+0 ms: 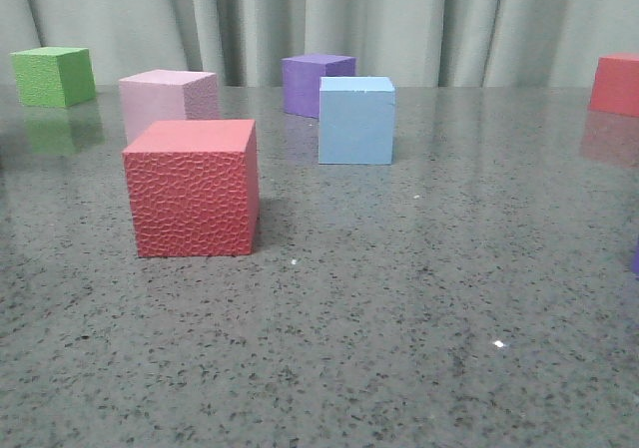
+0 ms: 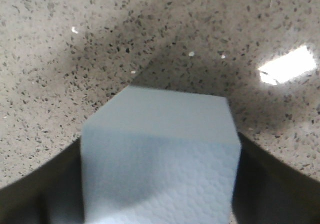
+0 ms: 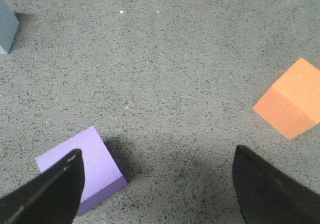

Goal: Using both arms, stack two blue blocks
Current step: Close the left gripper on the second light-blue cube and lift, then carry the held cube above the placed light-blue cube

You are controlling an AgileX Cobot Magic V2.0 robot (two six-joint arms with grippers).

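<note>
The blue blocks are in two different places. One blue block (image 1: 356, 120) stands on the gray speckled table (image 1: 399, 318) in the front view, toward the back, just in front of a purple cube (image 1: 315, 84) and to the right of a pale pink cube (image 1: 168, 101). You cannot tell from this view whether it touches the purple cube. The other blue block (image 2: 160, 156) you see only in the left wrist view: it sits between the two dark fingers (image 2: 272, 184) of the left gripper (image 2: 160, 184), which are closing but do not yet press on its sides, so the left gripper is not yet closed around it. The block casts a dark shadow on the table under it.

The right gripper (image 3: 157, 184) has its fingers (image 3: 47, 191) spread wide and holds nothing. Between and around them you see bare table. A light purple cube (image 3: 82, 166) lies just beside one finger, partly hidden by it, and an orange cube (image 3: 290, 99) lies apart, on the other finger's side.

In the front view, a red cube (image 1: 192, 189) with a rough surface stands nearest to you on the left. A green cube (image 1: 53, 76) is at the far left. Another red cube (image 1: 616, 84) is at the far right edge.
</note>
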